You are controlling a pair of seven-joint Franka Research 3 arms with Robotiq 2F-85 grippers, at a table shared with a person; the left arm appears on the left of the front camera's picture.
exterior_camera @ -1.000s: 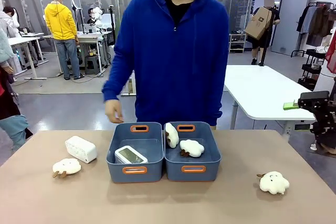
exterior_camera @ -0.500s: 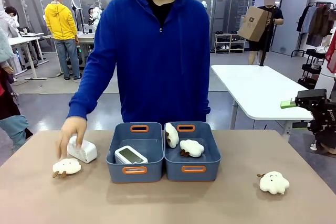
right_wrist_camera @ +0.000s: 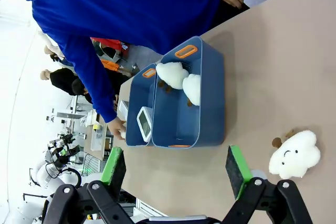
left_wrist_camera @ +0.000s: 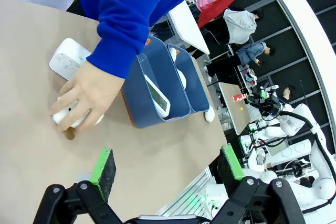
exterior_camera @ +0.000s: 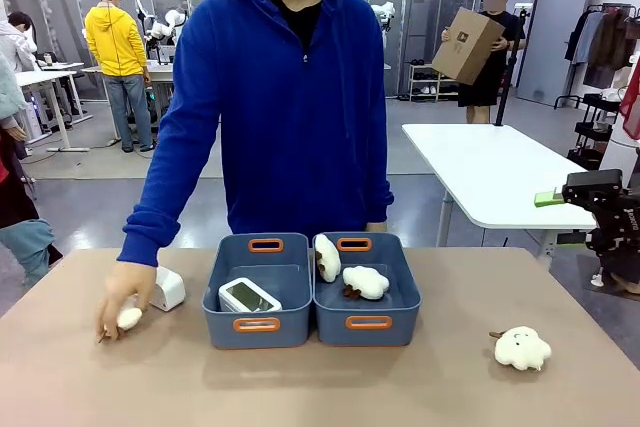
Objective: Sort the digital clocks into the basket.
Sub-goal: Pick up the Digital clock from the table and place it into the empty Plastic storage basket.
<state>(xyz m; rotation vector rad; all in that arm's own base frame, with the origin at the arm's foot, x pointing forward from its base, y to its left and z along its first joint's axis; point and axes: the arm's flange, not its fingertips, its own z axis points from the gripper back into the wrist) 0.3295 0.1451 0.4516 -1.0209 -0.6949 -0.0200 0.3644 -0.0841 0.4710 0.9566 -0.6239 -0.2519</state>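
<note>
One white rounded-corner plastic digital clock [exterior_camera: 248,295] lies screen-up in the left blue-grey plastic basket [exterior_camera: 218,327], towards its near end. The second white clock [exterior_camera: 168,287] sits on the tan table [exterior_camera: 320,387] just left of that basket, beside the person's hand [exterior_camera: 125,292], which covers a white fluffy plush toy [exterior_camera: 129,318]. The left gripper [left_wrist_camera: 167,165] hovers over the table's near edge, its green-padded fingers spread wide with nothing between them. In its wrist view both clocks lie well beyond the fingertips, the second white clock behind the hand. The right gripper [right_wrist_camera: 176,174] is likewise spread and empty, near another plush toy [right_wrist_camera: 294,155]. The twin basket [right_wrist_camera: 212,103], holding two plush toys, lies between it and the clocks.
</note>
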